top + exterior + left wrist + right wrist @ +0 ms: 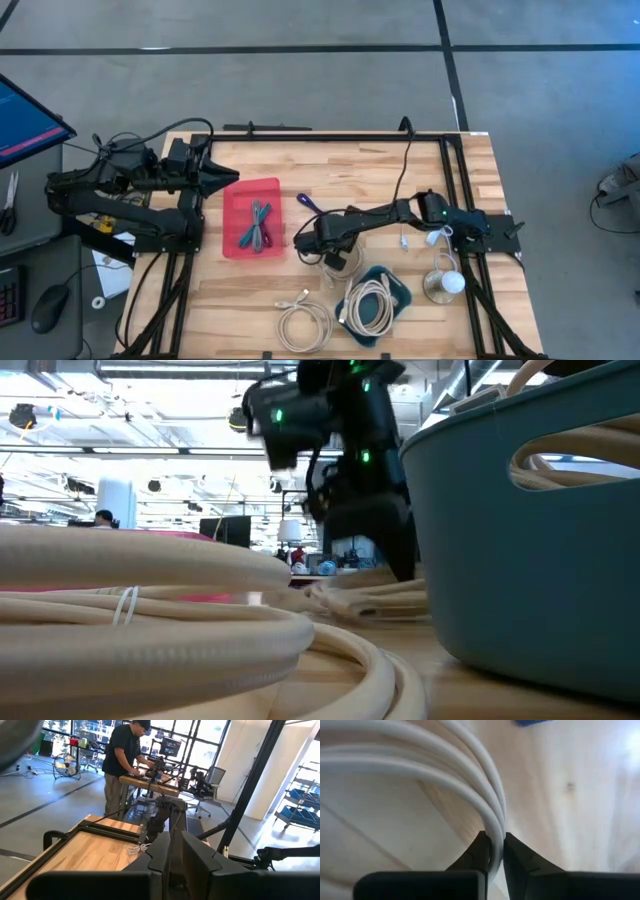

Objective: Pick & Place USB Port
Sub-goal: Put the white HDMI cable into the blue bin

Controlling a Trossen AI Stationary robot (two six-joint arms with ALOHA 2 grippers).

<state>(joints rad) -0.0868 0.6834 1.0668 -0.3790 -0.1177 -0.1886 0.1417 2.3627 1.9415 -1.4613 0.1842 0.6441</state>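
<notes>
A coiled white cable [336,262] lies on the wooden table between a red tray [232,200] and a teal tray [400,290]. My right gripper [327,250] reaches in from the table's right and is shut on this coil; the right wrist view shows its fingertips [495,847] closed on the white strands [470,755]. In the low view the right gripper [350,510] stands over the coil [370,600]. The red tray holds coloured cables [258,228]; the teal tray holds another white coil [370,305]. My left gripper [222,177] is shut and empty beyond the red tray's far left corner. My right gripper pinches a bundle of the coil's white strands [496,827] between its two fingers, at one bend of the loop. The fingers come down slanting from the table's right and lie across the strands. The rest of the coil [370,600] appears to lie on the table.
A third white coil [303,322] lies near the table's front edge, large in the low view [150,620]. A small white cable [405,240], a white-knobbed object [445,283] and a blue item [305,202] are nearby. A person [122,760] works at a bench beyond the table.
</notes>
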